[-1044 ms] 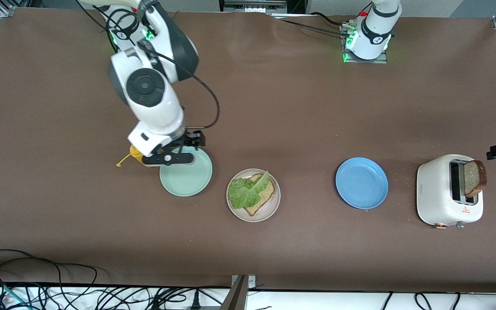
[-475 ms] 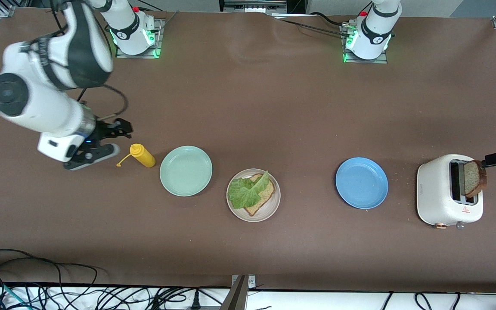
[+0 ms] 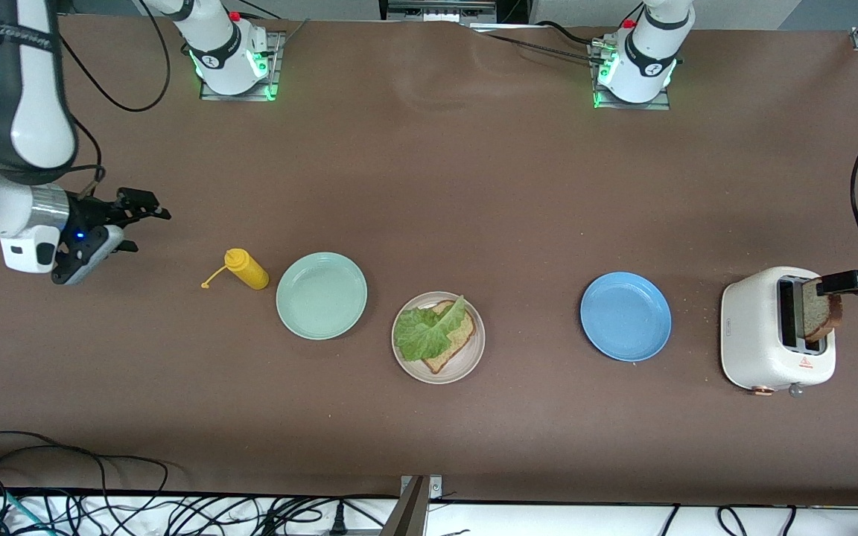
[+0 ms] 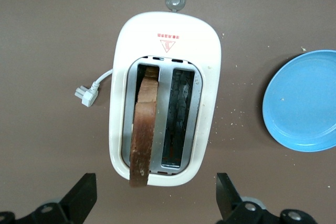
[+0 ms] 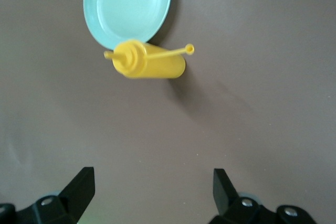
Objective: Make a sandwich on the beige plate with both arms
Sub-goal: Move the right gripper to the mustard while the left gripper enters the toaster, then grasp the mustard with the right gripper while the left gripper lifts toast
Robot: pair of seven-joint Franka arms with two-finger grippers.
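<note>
Over the toaster [image 4: 165, 95], the left gripper [image 4: 152, 203] — fingers cropped.

You see a plain brown tabletop [image 3: 474, 186], a mint-green plate [image 3: 322, 295], a blue plate [image 3: 625, 316] and a pale beige plate [image 3: 438, 337] carrying crinkled green lettuce [image 3: 426, 327] on speckled tan bread [image 3: 457, 339]. The bottle [image 3: 246, 269] is yellow, the toaster [image 3: 764, 331] cream-white with a brown-crusted slice [image 3: 820, 307].
</note>
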